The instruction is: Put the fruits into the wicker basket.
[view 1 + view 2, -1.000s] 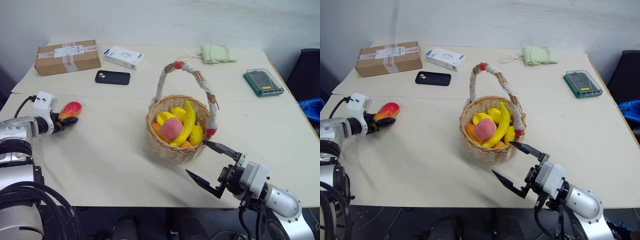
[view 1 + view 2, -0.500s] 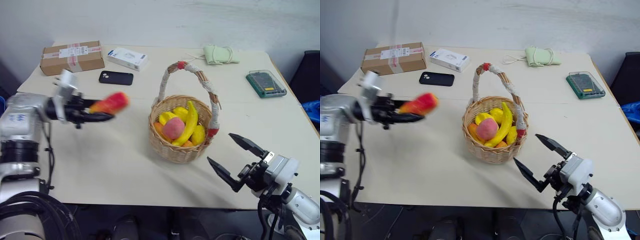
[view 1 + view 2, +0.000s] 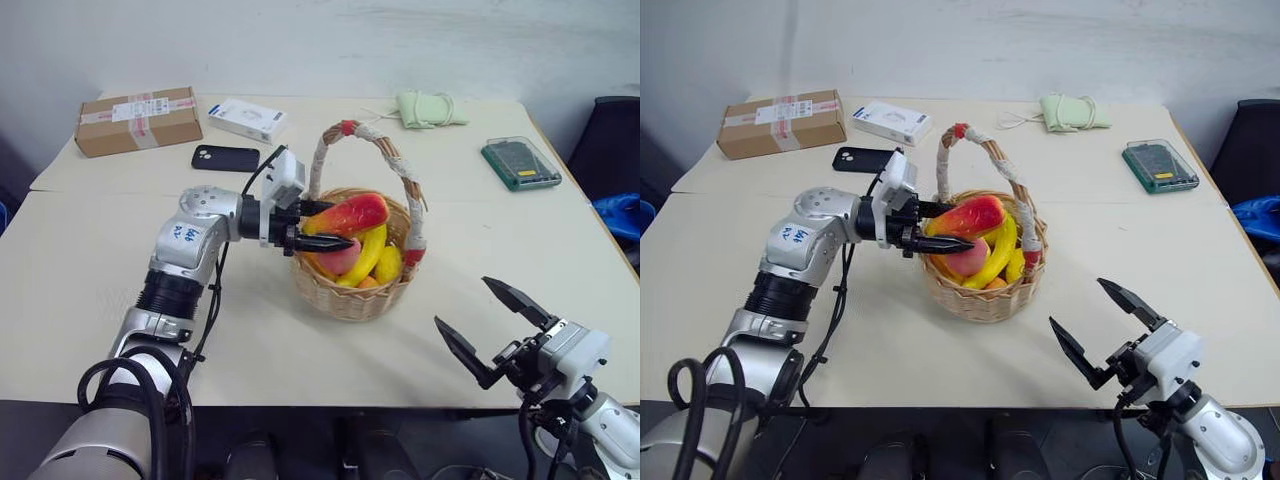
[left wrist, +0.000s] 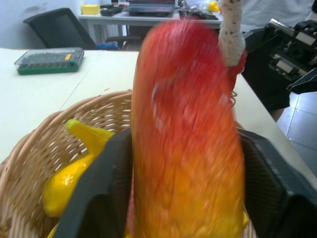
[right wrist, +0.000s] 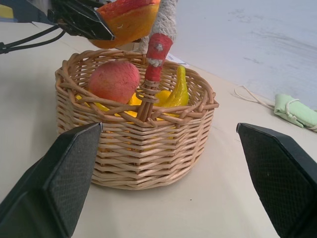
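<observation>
hovering over the wicker basket point(image 3: 352, 290), the left gripper point(image 3: 318, 226) has the mango point(image 3: 347, 214) between its fingers, not yet let go. the peach point(image 5: 114, 81) already lies inside among yellow fruit, so only this drop is left. the right gripper point(image 3: 495, 325) waits wide open and empty beside the basket on the table point(image 3: 100, 260). whether the mango touches the fruit below is hard to make out.
</observation>
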You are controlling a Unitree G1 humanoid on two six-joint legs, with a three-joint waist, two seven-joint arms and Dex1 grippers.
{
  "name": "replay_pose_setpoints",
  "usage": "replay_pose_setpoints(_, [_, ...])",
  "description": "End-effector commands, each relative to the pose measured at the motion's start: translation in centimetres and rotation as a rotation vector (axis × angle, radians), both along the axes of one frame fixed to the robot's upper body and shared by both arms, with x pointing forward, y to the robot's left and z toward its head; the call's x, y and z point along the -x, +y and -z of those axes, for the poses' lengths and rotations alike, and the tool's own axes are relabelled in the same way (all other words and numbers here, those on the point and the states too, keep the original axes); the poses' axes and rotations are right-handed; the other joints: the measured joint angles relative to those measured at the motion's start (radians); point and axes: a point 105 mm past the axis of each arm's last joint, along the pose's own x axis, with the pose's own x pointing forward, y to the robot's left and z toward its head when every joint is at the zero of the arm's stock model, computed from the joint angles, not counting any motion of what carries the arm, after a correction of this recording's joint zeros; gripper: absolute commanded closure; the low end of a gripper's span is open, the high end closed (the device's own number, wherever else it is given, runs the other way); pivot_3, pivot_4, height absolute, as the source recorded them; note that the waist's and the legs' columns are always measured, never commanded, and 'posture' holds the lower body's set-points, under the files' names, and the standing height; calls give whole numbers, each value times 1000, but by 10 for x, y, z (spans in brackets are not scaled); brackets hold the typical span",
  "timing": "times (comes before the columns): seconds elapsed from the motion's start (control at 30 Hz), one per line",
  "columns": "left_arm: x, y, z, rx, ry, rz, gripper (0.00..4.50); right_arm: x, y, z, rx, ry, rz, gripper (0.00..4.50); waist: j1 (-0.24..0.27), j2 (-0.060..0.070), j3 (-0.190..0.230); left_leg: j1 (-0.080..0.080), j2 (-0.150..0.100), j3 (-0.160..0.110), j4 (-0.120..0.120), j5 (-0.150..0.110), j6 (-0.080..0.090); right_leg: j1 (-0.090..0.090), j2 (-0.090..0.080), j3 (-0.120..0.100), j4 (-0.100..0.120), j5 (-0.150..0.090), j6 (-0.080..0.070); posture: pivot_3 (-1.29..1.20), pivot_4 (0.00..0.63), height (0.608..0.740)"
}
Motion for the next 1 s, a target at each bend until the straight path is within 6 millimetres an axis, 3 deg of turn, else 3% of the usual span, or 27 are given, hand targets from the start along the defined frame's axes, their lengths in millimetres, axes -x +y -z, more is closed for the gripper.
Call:
replay_pose_setpoints(0.03, [1, 15, -20, 58, -107, -14, 472, 4, 6, -11, -37, -27, -9, 0, 2, 0, 0, 0, 0, 0, 0, 0, 0, 0, 0, 0, 0, 0, 0, 0, 150, 740])
replay_pose_setpoints(0.07, [4, 23, -22, 72, -138, -10, 167, 3, 7, -14, -49, -28, -10, 0, 2, 0, 0, 0, 0, 0, 0, 0, 0, 0, 0, 0, 0, 0, 0, 0, 150, 740])
replay_pose_setpoints(0.23, [23, 74, -25, 95, -155, -28, 167, -13, 17, -40, -119, 0, -54, 0, -12, 2, 1, 0, 1, 1, 0, 0, 0, 0, 0, 0, 1, 0, -1, 0, 150, 740])
replay_pose_setpoints(0.37, [47, 116, 6, -24, -109, -69, 167, -36, 25, -48, -108, 66, -96, 0, -17, 2, 1, 2, 1, 1, -1, 0, 0, 0, -1, 1, 2, -1, -2, 0, 150, 740])
replay_pose_setpoints(0.43, [54, 130, 10, -21, -85, -125, 70, -47, 31, -50, -108, 110, -135, 0, -12, 2, 1, 0, 2, -1, -2, 0, 0, -2, -1, -1, 1, -2, -4, 0, 150, 740])
replay_pose_setpoints(0.67, [72, 139, 11, 24, -17, -213, 70, -69, 49, -50, -96, 239, -243, 0, 11, 1, 2, -4, 4, -1, -1, -2, 6, -3, -4, -1, -2, -1, -2, 0, 150, 740])
replay_pose_setpoints(0.77, [77, 141, 8, 36, -7, -238, 0, -73, 54, -49, -82, 273, -287, 862, 10, 1, 2, -4, 4, 1, -1, -4, 8, -3, -4, -1, -5, 0, -1, 0, 150, 740])
replay_pose_setpoints(1.0, [77, 134, 4, 48, -24, -244, 0, -68, 60, -53, -60, 240, -369, 3406, 10, 2, 2, -4, 5, 1, -2, -4, 7, -3, -2, -1, -7, 0, -1, 0, 150, 740])
